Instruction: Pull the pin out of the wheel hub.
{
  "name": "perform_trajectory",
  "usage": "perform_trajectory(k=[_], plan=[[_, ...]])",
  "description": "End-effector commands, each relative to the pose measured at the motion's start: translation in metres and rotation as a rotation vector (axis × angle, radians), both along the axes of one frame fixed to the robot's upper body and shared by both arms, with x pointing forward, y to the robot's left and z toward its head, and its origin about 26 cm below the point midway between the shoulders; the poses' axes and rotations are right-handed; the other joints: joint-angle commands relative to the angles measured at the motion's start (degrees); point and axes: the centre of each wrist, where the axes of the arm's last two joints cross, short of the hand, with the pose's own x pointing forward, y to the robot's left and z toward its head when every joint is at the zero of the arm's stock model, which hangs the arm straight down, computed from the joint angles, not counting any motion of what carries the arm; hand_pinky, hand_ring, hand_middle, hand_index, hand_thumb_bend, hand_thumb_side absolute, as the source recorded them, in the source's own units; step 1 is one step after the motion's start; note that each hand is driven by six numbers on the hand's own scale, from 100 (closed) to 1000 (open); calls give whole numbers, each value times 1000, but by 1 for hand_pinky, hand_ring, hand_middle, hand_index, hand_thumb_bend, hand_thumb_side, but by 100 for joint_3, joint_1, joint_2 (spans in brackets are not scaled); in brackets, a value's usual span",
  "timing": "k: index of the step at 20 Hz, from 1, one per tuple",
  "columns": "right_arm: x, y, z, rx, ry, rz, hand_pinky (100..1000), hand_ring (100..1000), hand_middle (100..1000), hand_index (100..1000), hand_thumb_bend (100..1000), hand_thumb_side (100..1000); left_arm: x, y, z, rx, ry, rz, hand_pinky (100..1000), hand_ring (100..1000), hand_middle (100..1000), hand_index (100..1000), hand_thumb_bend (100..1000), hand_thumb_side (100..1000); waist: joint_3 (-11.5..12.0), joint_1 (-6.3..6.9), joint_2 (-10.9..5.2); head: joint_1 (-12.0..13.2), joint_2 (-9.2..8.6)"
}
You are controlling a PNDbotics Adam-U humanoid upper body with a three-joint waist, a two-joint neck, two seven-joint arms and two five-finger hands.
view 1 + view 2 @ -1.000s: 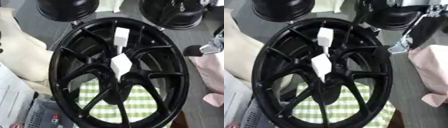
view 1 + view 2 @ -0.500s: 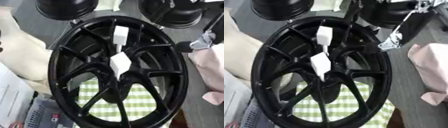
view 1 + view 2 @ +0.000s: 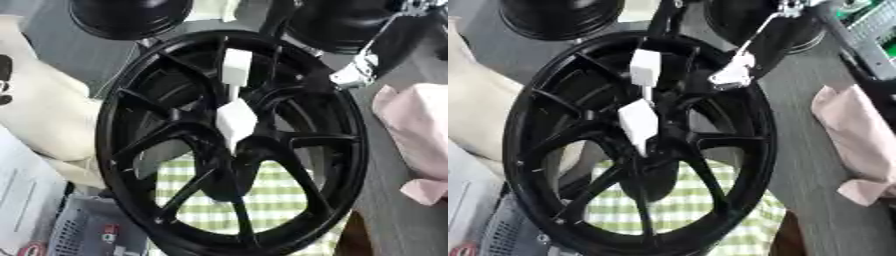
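Black spoked wheel hub, white pin at centre

The right hand comes in from the upper right, its black fingertips pointing left. Thin silver and black links run up from it to the top edge. Whether its fingers are curled cannot be told.

Pink cloth right; green checked cloth below; cream fabric left.
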Motion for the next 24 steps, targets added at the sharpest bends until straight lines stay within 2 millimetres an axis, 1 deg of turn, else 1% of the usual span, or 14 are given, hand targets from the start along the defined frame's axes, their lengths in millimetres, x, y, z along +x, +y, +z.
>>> perform_trajectory(k=[1,4,6,8,9,14,19,24], plan=[[4,13,3,-131,-87,96,863,743,749,838,384,527,-5,15,4,33,-1,57,654,629,442,615,733,436,-96,19,-204,126,33],[8,24,-4,-169,-111,102,862,748,753,839,388,536,-10,24,-4,33,27,104,654,628,442,615,735,435,-215,32,-253,231,23],[10,29,-10,-187,-119,109,863,752,758,842,390,540,-12,29,-8,29,41,131,654,628,442,616,735,435,-258,40,-255,273,15],[9,34,-14,-189,-118,128,865,741,748,839,399,499,-14,33,-10,25,45,150,654,628,441,616,736,434,-278,39,-237,286,13],[8,35,-16,-182,-111,137,864,739,746,838,397,500,-15,34,-11,22,48,158,654,628,441,616,736,434,-288,38,-226,298,-1],[4,42,-20,-182,-96,145,864,734,741,835,376,509,-18,38,-14,20,53,182,654,628,441,616,736,433,-345,23,-218,382,-55],[5,48,-33,-193,-65,126,866,730,734,833,367,505,-18,37,-15,18,58,176,654,628,441,617,735,433,-355,6,-223,395,36],[7,49,-42,-203,-46,98,867,731,739,840,366,518,-18,37,-16,15,60,175,654,628,441,617,735,433,-346,20,-216,399,-74]])
